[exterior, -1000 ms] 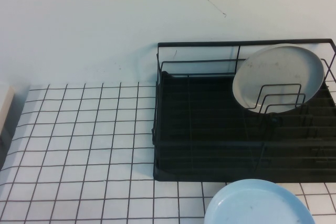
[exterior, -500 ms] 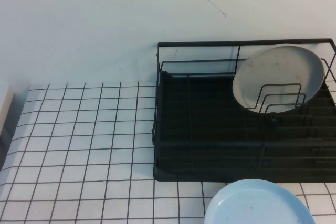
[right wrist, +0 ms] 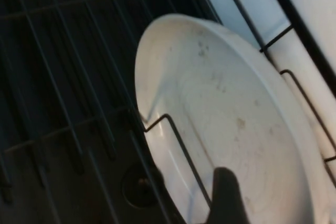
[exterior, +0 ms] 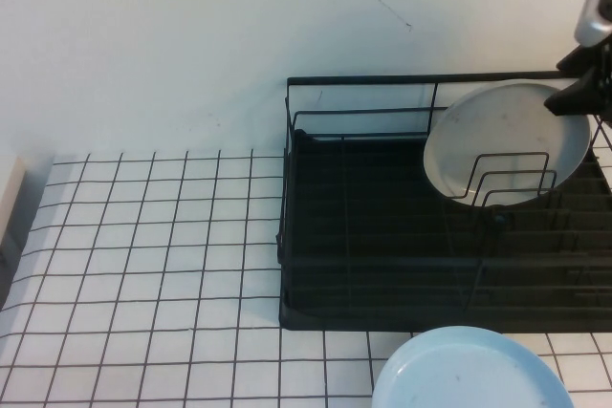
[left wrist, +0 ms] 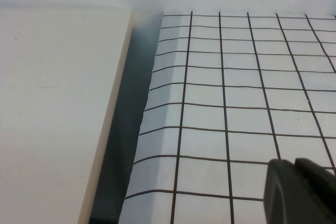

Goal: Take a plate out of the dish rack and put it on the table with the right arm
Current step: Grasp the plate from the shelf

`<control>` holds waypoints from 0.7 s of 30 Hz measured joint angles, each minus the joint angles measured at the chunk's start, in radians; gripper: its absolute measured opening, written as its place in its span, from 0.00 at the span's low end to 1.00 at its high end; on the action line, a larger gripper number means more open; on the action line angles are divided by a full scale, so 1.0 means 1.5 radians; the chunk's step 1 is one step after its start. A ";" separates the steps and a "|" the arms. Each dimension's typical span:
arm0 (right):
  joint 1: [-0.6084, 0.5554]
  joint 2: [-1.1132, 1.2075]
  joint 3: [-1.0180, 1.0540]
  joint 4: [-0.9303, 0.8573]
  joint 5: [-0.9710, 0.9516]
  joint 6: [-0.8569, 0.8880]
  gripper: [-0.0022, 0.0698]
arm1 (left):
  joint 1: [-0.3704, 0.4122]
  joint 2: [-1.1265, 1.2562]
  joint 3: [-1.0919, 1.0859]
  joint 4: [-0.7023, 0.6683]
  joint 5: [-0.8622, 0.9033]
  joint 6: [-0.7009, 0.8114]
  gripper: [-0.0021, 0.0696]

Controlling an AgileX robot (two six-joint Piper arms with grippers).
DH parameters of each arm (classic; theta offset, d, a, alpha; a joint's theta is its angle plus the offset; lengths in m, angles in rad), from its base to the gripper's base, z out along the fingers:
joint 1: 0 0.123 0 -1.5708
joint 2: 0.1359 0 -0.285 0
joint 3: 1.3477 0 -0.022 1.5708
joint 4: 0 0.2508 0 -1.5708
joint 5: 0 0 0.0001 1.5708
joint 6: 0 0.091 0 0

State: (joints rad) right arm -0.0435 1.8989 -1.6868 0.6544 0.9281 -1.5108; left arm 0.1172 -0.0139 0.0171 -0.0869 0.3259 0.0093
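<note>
A: Where is the plate [exterior: 507,143]?

B: In the high view it stands on edge in the right part of the frame, leaning among the upright wires at the back right of the dish rack [exterior: 363,236]. Its pale grey face, with faint dark specks, is turned toward the rack's front. The right wrist view shows the same plate [right wrist: 231,124] close up, with a wire divider crossing in front of it and the rack's dark tray [right wrist: 63,103] beside it.

A: And the right gripper?

B: The right gripper [exterior: 581,83] comes in at the upper right edge of the frame, just at the plate's upper right rim. A silver-grey block sits above its black fingers. One dark fingertip [right wrist: 226,198] shows over the plate in the wrist view. Whether the fingers are open or closed, I cannot tell.

A: The left one?

B: Only a dark tip of the left gripper [left wrist: 302,192] shows, low right in its wrist view, over the gridded table [left wrist: 236,103]. Its fingers' state I cannot tell either.

A: Anything else?

B: A light blue plate [exterior: 469,370] lies on the table [exterior: 143,265] at the bottom edge, in front of the rack.
</note>
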 joint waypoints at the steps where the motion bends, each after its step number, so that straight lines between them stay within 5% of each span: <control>1: 0.000 0.011 -0.005 0.002 -0.003 -0.005 0.63 | 0.000 0.000 0.000 0.000 0.000 0.000 0.02; 8: 0.019 0.093 -0.020 0.003 -0.072 -0.043 0.58 | 0.000 0.000 0.000 0.000 0.000 0.000 0.02; 15: 0.037 0.101 -0.027 0.002 -0.114 -0.050 0.25 | 0.000 0.000 0.000 0.000 0.000 0.000 0.02; 21: 0.041 0.074 -0.044 -0.048 -0.091 0.007 0.24 | 0.000 0.000 0.000 0.000 0.000 0.000 0.02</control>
State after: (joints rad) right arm 0.0177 2.0095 -1.7527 0.5824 0.7916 -1.5011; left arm 0.1172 -0.0139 0.0171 -0.0869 0.3259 0.0093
